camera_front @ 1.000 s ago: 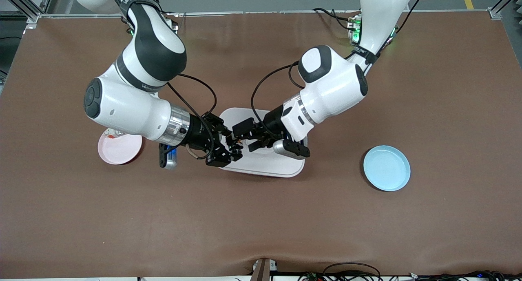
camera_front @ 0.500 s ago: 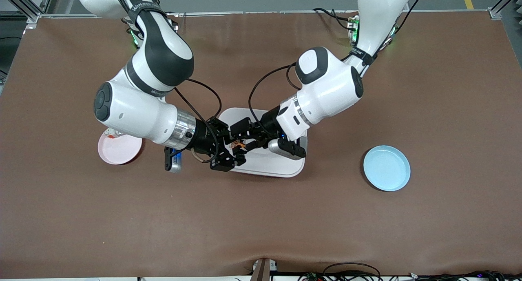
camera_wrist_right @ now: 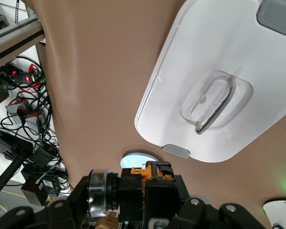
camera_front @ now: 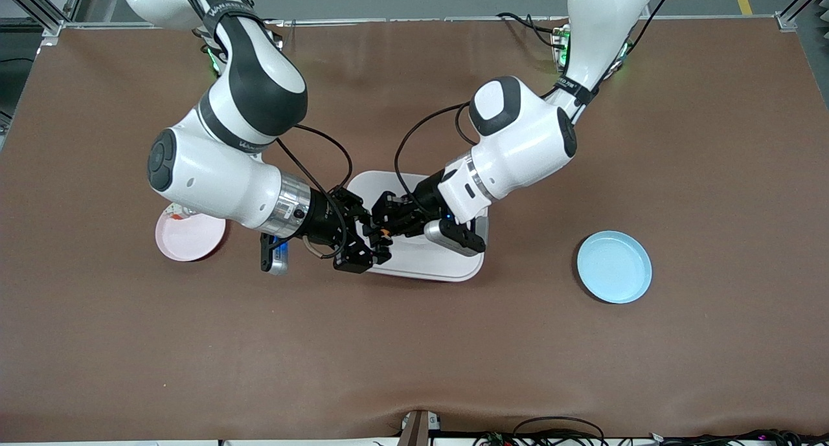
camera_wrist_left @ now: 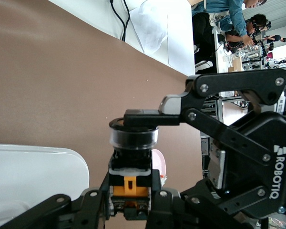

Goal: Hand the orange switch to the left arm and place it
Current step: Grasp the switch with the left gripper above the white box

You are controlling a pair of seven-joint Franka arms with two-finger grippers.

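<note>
Both tools grip the orange switch [camera_front: 382, 229] at once above the box [camera_front: 447, 265]: the left tool [camera_front: 388, 223] is clamped on its orange end, the right tool [camera_front: 374, 239] on its black body. Box lies mid-surface [camera_front: 414, 342], between a pink plate [camera_front: 188, 239] and a blue plate [camera_front: 614, 267].

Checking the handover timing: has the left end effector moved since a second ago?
Yes. The left end effector shifted toward the right arm's end of the box and shut on the orange switch.
</note>
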